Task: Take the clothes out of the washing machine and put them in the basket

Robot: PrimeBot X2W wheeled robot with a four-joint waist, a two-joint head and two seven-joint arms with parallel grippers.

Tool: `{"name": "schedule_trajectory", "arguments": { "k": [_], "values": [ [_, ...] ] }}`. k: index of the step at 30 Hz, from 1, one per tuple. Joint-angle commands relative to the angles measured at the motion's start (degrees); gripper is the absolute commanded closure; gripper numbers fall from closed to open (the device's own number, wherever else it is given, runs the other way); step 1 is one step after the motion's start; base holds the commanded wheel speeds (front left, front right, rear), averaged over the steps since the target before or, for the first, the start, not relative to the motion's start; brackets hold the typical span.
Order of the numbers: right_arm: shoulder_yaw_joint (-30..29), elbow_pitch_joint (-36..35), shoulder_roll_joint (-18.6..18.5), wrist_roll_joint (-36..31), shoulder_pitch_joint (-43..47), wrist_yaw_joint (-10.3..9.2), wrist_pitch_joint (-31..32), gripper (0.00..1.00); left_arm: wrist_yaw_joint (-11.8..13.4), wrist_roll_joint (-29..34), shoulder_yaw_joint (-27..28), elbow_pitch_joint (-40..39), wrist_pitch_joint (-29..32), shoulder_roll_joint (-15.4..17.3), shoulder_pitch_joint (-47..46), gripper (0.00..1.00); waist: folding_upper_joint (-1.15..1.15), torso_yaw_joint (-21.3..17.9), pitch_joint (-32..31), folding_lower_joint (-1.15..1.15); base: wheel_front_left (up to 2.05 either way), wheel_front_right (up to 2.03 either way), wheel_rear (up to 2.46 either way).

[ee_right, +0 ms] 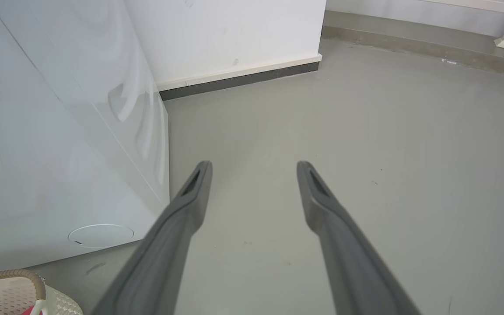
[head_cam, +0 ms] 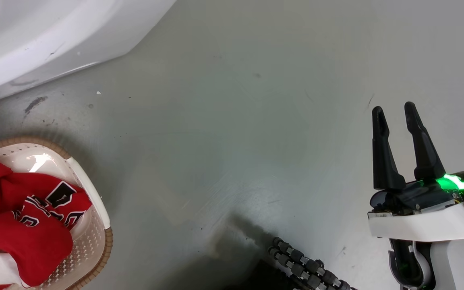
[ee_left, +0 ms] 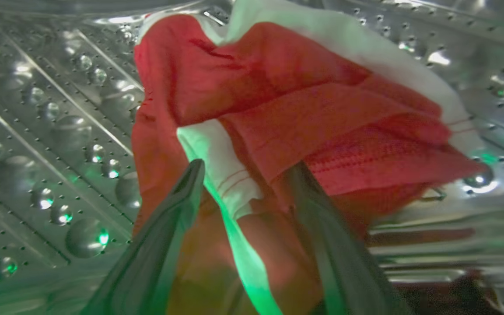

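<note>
When the head view looks down, one basket (head_cam: 107,241) by the washing machine (head_cam: 34,40) holds one red jersey (head_cam: 34,225), its black-and-white letters too crumpled to read, and the right gripper (head_cam: 394,108) spreads two fingers around nothing. From the left wrist, the left gripper (ee_left: 246,166) is inside the steel drum (ee_left: 50,131), two fingers wide apart with red and white cloth (ee_left: 300,109) between them. From the right wrist, grey floor (ee_right: 365,131) lies under the fingers.

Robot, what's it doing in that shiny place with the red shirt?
It is unloading laundry. Its left gripper is inside the washing machine's steel drum, fingers open with a red-and-white garment between them, not yet closed. One red jersey already lies in the basket. The right gripper hangs open over the grey floor.
</note>
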Motion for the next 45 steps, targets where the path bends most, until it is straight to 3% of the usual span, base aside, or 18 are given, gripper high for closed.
{"name": "schedule_trajectory", "arguments": {
  "k": [1,7,8,9,10,17,31,45],
  "values": [
    [-0.14,-0.34,0.07,0.15,0.66,-0.02,-0.09,0.0,0.25,0.17,-0.25,-0.43,0.63,0.29,-0.19,0.0,0.0,0.07,0.31,-0.01,0.0,0.0,0.0],
    [0.24,-0.82,0.07,0.56,0.76,-0.02,-0.08,0.0,1.07,0.06,-0.49,-3.45,4.21,1.13,0.38,0.0,0.0,0.19,1.19,-0.01,0.0,0.0,0.0],
    [0.29,-0.91,0.07,0.66,0.64,-0.02,-0.09,0.0,1.1,-0.08,-0.45,-3.56,4.92,1.28,0.4,0.57,0.0,0.17,1.29,-0.01,0.0,0.0,0.0],
    [0.33,-0.94,0.07,0.76,0.53,-0.02,-0.08,0.0,1.2,-0.17,-0.36,-3.82,5.02,1.52,0.24,0.96,0.0,0.13,1.38,-0.01,0.0,0.0,0.0],
    [0.37,-0.99,0.07,0.85,0.41,-0.02,-0.08,0.0,1.21,-0.26,-0.31,-3.9,4.97,1.73,0.11,1.0,0.0,0.05,1.43,-0.01,0.0,0.0,0.0],
    [0.19,-1.1,0.07,1.01,-0.25,-0.02,-0.08,0.0,1.03,-0.52,0.01,-2.31,1.55,2.92,-1.81,1.0,0.0,-0.42,1.17,-0.01,0.0,0.0,0.0],
    [0.78,-0.42,0.08,0.67,-3.08,-0.02,-0.09,0.0,-1.16,-0.37,-0.74,9.24,-21.25,2.3,-9.0,1.0,0.0,-1.33,-1.79,-0.01,0.0,0.0,0.0],
    [-2.61,0.17,0.06,-1.91,-1.74,-0.02,-0.09,0.0,-1.37,-6.14,1.41,17.24,-39.22,-4.67,-0.17,1.0,0.0,3.76,-10.49,-0.01,0.0,0.0,0.0]
  ]
}}
